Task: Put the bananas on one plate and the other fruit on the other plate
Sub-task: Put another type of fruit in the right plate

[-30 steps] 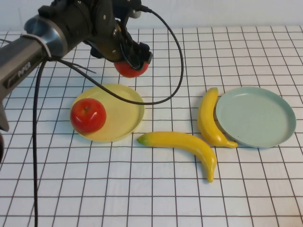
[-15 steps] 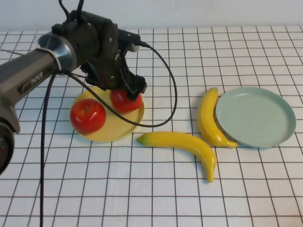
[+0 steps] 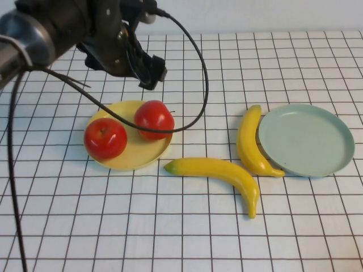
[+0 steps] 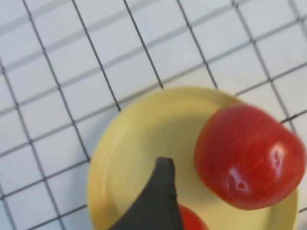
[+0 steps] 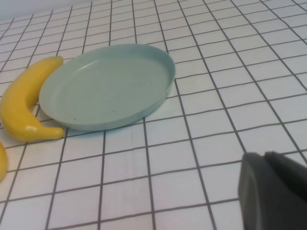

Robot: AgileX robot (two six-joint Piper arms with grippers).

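Two red apples lie on the pale yellow plate (image 3: pixel 138 154): one (image 3: pixel 105 138) at its left, one (image 3: pixel 154 119) at its right rim. My left gripper (image 3: pixel 152 73) hangs open and empty above and behind the plate. In the left wrist view one dark finger (image 4: pixel 160 191) shows over the yellow plate (image 4: pixel 144 134), with the right apple (image 4: pixel 249 155) beside it. Two yellow bananas lie on the cloth, one (image 3: pixel 249 141) against the pale blue-green plate (image 3: pixel 306 141), one (image 3: pixel 221 171) in front. My right gripper (image 5: pixel 264 158) is shut and held above the table, well in front of the blue-green plate (image 5: pixel 105 86) and the bananas (image 5: pixel 21 105).
A white cloth with a black grid covers the table. The left arm's black cable (image 3: pixel 198 85) loops down over the yellow plate's far side. The blue-green plate holds nothing.
My left gripper came down with the second apple to the yellow plate, let it go there, and has risen back up and away.
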